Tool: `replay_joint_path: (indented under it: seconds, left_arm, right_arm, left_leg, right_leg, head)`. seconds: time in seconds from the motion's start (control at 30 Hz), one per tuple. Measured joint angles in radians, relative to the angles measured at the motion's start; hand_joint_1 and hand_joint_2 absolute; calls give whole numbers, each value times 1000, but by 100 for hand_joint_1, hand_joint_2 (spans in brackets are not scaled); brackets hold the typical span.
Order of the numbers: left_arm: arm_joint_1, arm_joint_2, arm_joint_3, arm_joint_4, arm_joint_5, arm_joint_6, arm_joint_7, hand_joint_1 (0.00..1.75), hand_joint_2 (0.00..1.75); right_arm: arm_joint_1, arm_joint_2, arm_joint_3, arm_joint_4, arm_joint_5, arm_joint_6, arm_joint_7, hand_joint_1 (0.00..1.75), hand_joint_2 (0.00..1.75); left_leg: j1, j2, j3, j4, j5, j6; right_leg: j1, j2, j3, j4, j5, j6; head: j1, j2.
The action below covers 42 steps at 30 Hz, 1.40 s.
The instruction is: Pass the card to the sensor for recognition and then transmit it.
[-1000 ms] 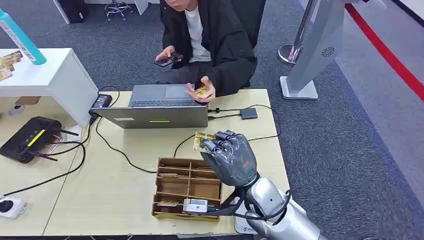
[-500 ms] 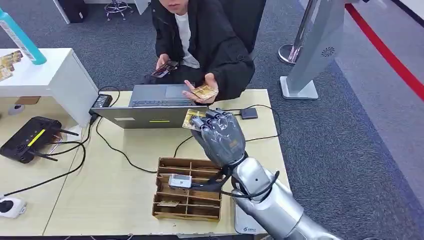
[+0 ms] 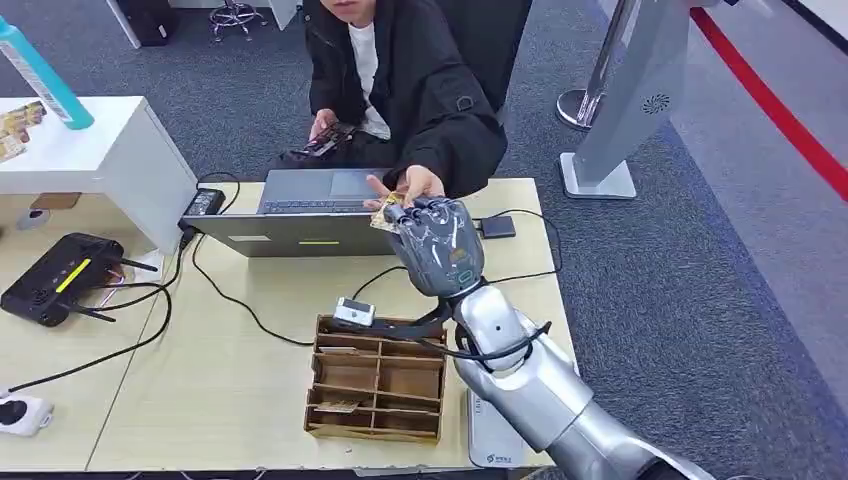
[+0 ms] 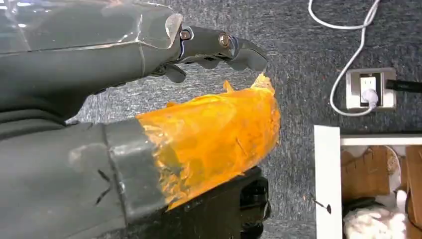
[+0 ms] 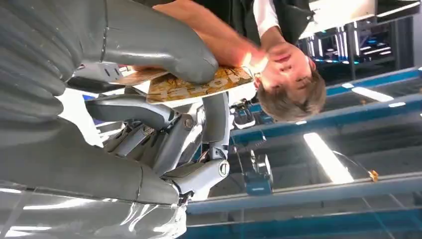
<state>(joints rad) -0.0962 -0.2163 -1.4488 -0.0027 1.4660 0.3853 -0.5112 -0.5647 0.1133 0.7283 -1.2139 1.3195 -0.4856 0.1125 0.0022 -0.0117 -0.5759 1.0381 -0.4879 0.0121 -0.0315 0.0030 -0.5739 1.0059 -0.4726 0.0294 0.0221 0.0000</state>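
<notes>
The card [image 3: 386, 213] is pinched in the right hand [image 3: 437, 245], fingers closed on it, right at the person's open palm [image 3: 412, 186] at twelve o'clock over the surface [image 3: 230, 380]. Handover looks nearly finished; release remains. The left hand [image 4: 149, 64] holds nothing.

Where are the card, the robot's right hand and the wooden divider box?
card [image 5: 199, 85]: right wrist view, printed face.
right hand [image 3: 440, 245]: head view, back of hand.
wooden divider box [image 3: 325, 425]: head view, front wall.

Laptop [image 3: 320, 205] is parked open on the counter [image 3: 200, 380], wooden organizer [image 3: 375, 380] nearby, router [image 3: 60, 278] off left.
</notes>
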Motion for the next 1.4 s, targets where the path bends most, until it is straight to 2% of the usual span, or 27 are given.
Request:
replay_joint_path:
  seconds: [0.03, 0.1, 0.13, 0.33, 0.57, 0.7, 0.87, 1.03, 1.23, 1.4]
  left_arm:
    - [-1, 0, -2, 0, 2, 0, 2, 0, 0]
    - [-2, -1, -8, 0, 6, 0, 6, 0, 0]
    - [-3, -1, -11, 0, 7, 0, 8, 0, 0]
    - [-4, -2, -25, 0, 25, 3, 10, 0, 0]
    - [-2, -2, -29, 0, 55, -3, -7, 0, 0]
    - [1, 0, -29, 0, 83, -21, -46, 0, 0]
    - [16, 2, -18, 0, 98, -66, -124, 0, 0]
    - [37, 6, 79, 0, 99, -71, -130, 0, 0]
    - [53, 7, 142, 0, 98, -82, -150, 0, 0]
    - [61, 7, 236, 3, 99, -59, -148, 0, 0]
  right_arm:
    - [-1, 4, -2, 7, -1, 0, 0, 3, 175]
    - [-3, 11, -8, 24, -7, 4, 2, 0, 175]
    - [-3, 16, -10, 33, -14, 15, 5, 0, 0]
    - [-12, 32, -13, 76, -30, 96, 35, 0, 0]
    - [0, 34, -12, 75, -48, 81, 26, 0, 0]
    - [30, 34, -12, 35, -93, 53, -11, 0, 0]
    - [93, 26, -12, -54, -231, 4, -103, 0, 0]
    - [165, 2, -17, -155, -365, -18, -190, 0, 0]
    - [224, -29, -21, -242, -453, -8, -253, 0, 0]
    - [274, -53, -24, -295, -518, -11, -305, 0, 0]
  left_leg:
    - [0, 0, 0, 0, 0, 0]
    - [0, 0, 0, 0, 0, 0]
    - [0, 0, 0, 0, 0, 0]
    - [0, 0, 0, 0, 0, 0]
    - [0, 0, 0, 0, 0, 0]
    - [0, 0, 0, 0, 0, 0]
    - [0, 0, -1, 0, 0, 0]
    - [0, 0, -1, 0, 0, 0]
    - [0, 0, -1, 0, 0, 0]
    - [0, 0, -1, 0, 0, 0]
  right_leg:
    - [0, 0, 0, 0, 0, 0]
    - [0, 0, 0, 0, 0, 0]
    - [0, 0, 0, 0, 0, 0]
    - [0, 0, 0, 0, 0, 0]
    - [0, 0, 0, 0, 0, 0]
    - [0, 0, 0, 0, 0, 0]
    - [0, 0, -1, 0, 0, 0]
    - [0, 0, -1, 0, 0, 0]
    - [0, 0, -1, 0, 0, 0]
    - [0, 0, -1, 0, 0, 0]
  head:
    - [0, 0]
    - [0, 0]
    - [0, 0]
    - [0, 0]
    - [0, 0]
    - [0, 0]
    - [0, 0]
    - [0, 0]
    - [0, 0]
    - [0, 0]
